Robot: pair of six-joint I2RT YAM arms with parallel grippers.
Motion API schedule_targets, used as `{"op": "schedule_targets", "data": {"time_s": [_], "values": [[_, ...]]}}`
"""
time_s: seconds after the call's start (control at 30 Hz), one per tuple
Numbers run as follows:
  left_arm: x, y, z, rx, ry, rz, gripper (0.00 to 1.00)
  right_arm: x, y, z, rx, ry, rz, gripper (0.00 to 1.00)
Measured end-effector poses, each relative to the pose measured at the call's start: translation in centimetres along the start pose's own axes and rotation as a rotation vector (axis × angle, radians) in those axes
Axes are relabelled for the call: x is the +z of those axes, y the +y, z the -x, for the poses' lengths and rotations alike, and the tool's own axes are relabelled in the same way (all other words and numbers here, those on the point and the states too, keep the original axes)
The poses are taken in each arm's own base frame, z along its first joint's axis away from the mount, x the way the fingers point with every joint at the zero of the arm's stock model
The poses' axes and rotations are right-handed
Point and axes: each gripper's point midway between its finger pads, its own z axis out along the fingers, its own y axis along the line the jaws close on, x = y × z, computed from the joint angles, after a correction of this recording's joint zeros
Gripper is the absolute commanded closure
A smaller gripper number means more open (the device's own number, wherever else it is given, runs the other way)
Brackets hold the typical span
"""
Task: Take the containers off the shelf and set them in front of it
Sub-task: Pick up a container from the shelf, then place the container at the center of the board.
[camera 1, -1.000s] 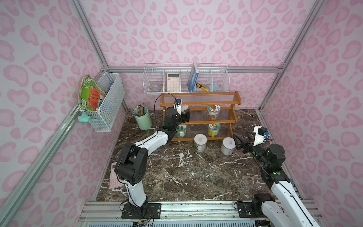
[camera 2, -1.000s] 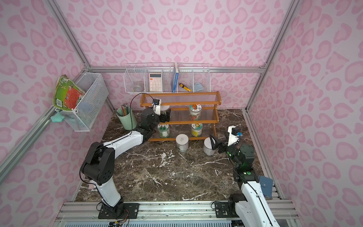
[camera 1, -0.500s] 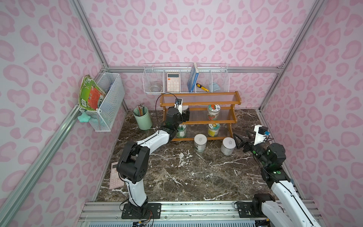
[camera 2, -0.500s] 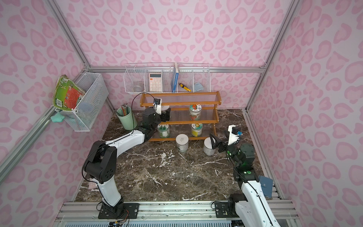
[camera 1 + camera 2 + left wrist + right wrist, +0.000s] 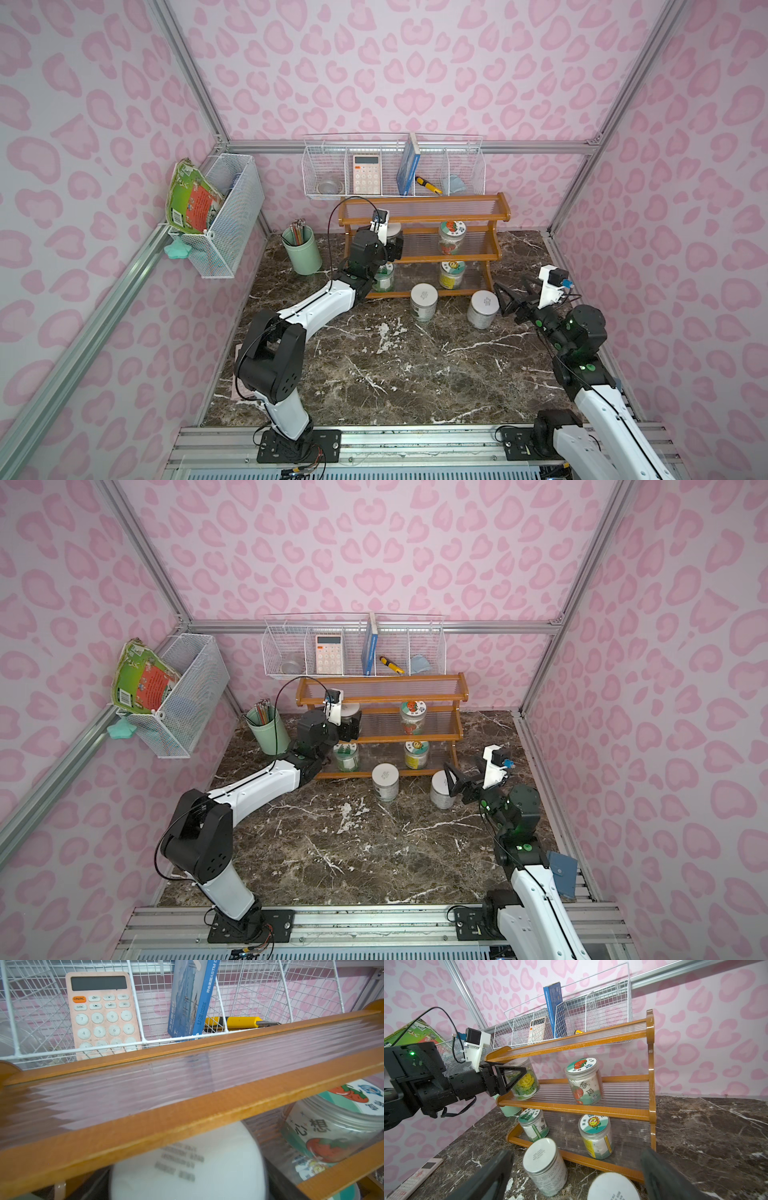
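**Left jaws on the cabbage jar, middle tier: the way out is forward**

Left gripper [image 5: 394, 248]: jaws wide, set on the cabbage jar [image 5: 529, 1084]. In the right wrist view the near finger [image 5: 508, 1078] lies flat along the jar's wall. The far finger is hidden behind the jar. Reads as a grip.

The jar stands upright with its long axis vertical. The jaws reach in level from the front and take the wall below the plain white lid [image 5: 187, 1167].

The jar is at the left end of the middle tier of the shelf [image 5: 650, 1064]. The top tier's front rail runs close above the lid, so there is little room to lift. The middle tier's own front rail is just below the fingers. My judgement: the move is to draw the jar straight out towards the front edge of the worktop [image 5: 374, 374] and lower it only once clear of both rails.

The left arm is the nearer one by far. Right gripper [image 5: 501, 299]: jaws wide and holding nothing, well apart from the cabbage jar, near the shelf's right end. A plain-lid jar [image 5: 612, 1188] stands on the worktop just ahead of its fingertips.

Other jars:
- Still on the shelf: the red-fruit jar [image 5: 583, 1082] further right on the middle tier, with the leaf-lid jar [image 5: 533, 1124] and the sunflower-lid jar [image 5: 595, 1136] on the bottom tier.
- Already down: a second plain-lid jar [image 5: 544, 1167] stands in front of the bottom rail.

The worktop is bare in front of the shelf's left end.
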Motion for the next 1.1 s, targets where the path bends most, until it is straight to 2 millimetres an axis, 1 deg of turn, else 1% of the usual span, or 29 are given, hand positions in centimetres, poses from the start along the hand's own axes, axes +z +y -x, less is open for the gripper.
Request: {"op": "schedule_targets", "data": {"time_s": [0.1, 0.17, 0.3, 0.43, 0.57, 0.63, 0.8, 1.0, 1.1], "values": [[-0.9, -0.2, -0.2, 0.001, 0.004, 0.002, 0.15, -0.1, 0.1, 0.2, -0.001, -0.007, 0.002, 0.01], [-1.8, -0.6, -0.1, 0.0, 0.002, -0.007, 0.15, -0.2, 0.2, 0.3, 0.002, -0.011, 0.004, 0.01], [-4.2, -2.1, 0.2, 0.004, -0.002, -0.041, 0.15, -0.4, 0.4, 0.3, 0.001, -0.012, 0.012, 0.01], [-6.7, -3.0, 0.1, 0.013, 0.019, -0.074, 0.15, -0.6, 0.5, 0.0, 0.012, -0.008, 0.016, 0.01], [-8.9, -2.8, 0.5, -0.01, 0.04, -0.084, 0.16, -0.7, 0.6, -0.3, 0.022, -0.007, 0.02, 0.01], [-10.0, -2.6, -0.2, -0.014, 0.059, -0.079, 0.16, -0.8, 0.6, -0.3, 0.032, -0.007, 0.022, 0.01], [-12.5, -2.5, -3.0, -0.019, 0.128, -0.09, 0.17, -0.7, 1.0, -0.4, 0.03, -0.003, 0.037, 0.01], [-14.7, -1.6, -6.0, -0.03, 0.187, -0.063, 0.17, -0.4, 1.6, -0.9, 0.025, 0.016, 0.061, 0.01], [-15.5, -1.1, -7.4, -0.044, 0.209, -0.043, 0.18, -0.2, 2.0, -1.2, 0.028, 0.026, 0.076, 0.01]]}}
